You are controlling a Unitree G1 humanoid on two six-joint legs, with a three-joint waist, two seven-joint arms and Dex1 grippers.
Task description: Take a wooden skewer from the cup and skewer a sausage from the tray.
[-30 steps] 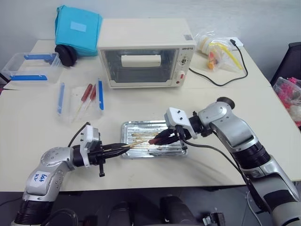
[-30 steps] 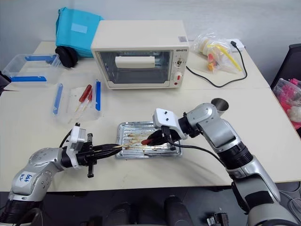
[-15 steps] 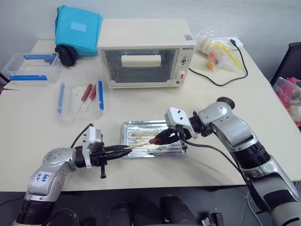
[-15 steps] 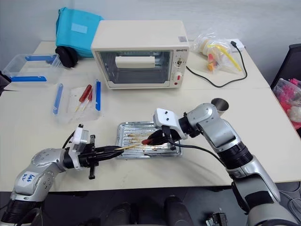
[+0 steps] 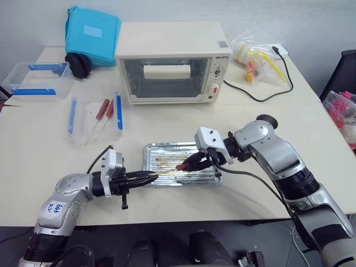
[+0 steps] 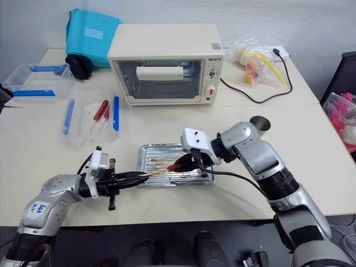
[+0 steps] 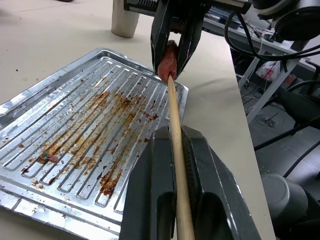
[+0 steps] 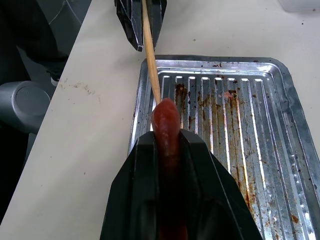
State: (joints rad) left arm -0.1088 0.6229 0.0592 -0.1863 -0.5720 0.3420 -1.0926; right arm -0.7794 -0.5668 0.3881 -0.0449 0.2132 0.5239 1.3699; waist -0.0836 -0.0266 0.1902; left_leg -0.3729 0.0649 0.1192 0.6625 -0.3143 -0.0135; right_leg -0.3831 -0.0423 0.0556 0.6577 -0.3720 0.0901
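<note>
The left gripper (image 5: 146, 176) lies level just off the near-left corner of the tray (image 5: 207, 179), its jaws pressed together on the wooden skewer (image 5: 164, 171), which runs out of them across the tray's near-left part toward the right gripper (image 5: 189, 163); the right gripper reaches in from the opposite side, angled down over the middle of the tray, its jaws pinching the sausage (image 5: 181, 166) so that one rounded end sticks out past the fingertips; in the left wrist view the skewer's (image 7: 176, 150) tip meets that exposed end of the sausage (image 7: 168, 61), and the right wrist view shows the same contact, the stick (image 8: 150, 55) touching the sausage (image 8: 165, 120) at its tip, though whether the point has gone in cannot be told; the sausage is held above the tray's ribbed floor (image 8: 235, 130), which carries brown grease streaks; the cup (image 6: 259, 123) stands on the table (image 5: 33, 150) behind the right arm, well apart from the tray; farther back sits a cream toaster oven (image 5: 172, 62) with its door shut; to its left lies an open clear plastic box lid with blue clips (image 5: 94, 115) holding 2 red sausages on sticks (image 5: 104, 110); another clear box (image 5: 38, 79) and a blue cloth bundle (image 5: 92, 32) sit at the far left.
</note>
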